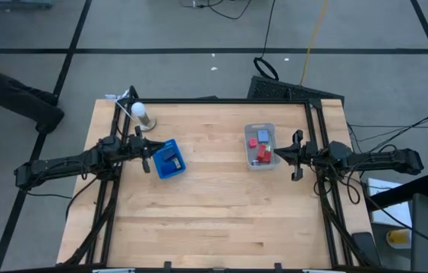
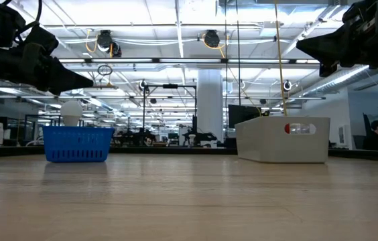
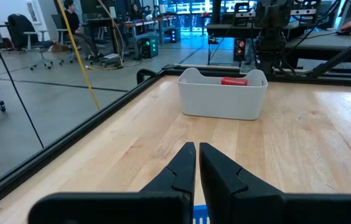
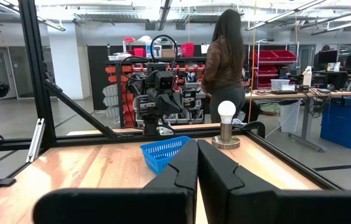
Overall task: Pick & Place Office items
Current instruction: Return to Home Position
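Red pieces (image 1: pixel 263 156) in pale bin (image 1: pixel 259 127) | left fingers (image 3: pixel 178 169) closed, empty | right fingers (image 4: pixel 182 169) closed, empty

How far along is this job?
Nearly done, it seems: red and blue pieces lie in the clear bin; none shows loose on the table. Nothing is in hand: left gripper by the blue tray and right gripper by the bin are shut, empty. Apparently only parking the arms remains.

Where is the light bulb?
From above, the light bulb stands near the far left corner of the table, just beyond the blue tray and the left hand.
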